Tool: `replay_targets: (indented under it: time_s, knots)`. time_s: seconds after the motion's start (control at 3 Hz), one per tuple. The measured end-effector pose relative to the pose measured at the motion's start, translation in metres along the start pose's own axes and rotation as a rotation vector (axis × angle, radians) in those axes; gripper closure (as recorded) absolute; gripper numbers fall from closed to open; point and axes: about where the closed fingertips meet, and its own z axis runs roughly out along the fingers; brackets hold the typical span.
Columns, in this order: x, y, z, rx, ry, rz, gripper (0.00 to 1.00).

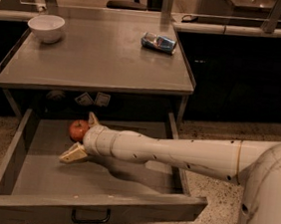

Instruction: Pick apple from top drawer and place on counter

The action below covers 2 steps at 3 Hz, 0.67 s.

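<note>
The red-orange apple (78, 129) lies in the open top drawer (48, 174), toward the back left. My gripper (82, 137) reaches into the drawer from the right on a long white arm. It is open, with one pale finger (93, 119) behind the apple on its right and the other finger (74, 154) in front of it. The apple sits between the fingers, near the wrist. The grey counter (96, 59) is above the drawer. The drawer's black handle (90, 217) shows at the front.
A white bowl (46, 27) stands at the counter's back left. A crushed blue can (159, 42) lies at its back right. Dark cabinets (239, 74) with a pale rail stand to the right. Speckled floor surrounds the drawer.
</note>
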Motion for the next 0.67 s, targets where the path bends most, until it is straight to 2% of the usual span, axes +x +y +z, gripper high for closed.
replay_targets:
  time_s: [0.67]
  knots:
    - [0.0, -0.001, 0.01, 0.01, 0.008, 0.015, 0.0]
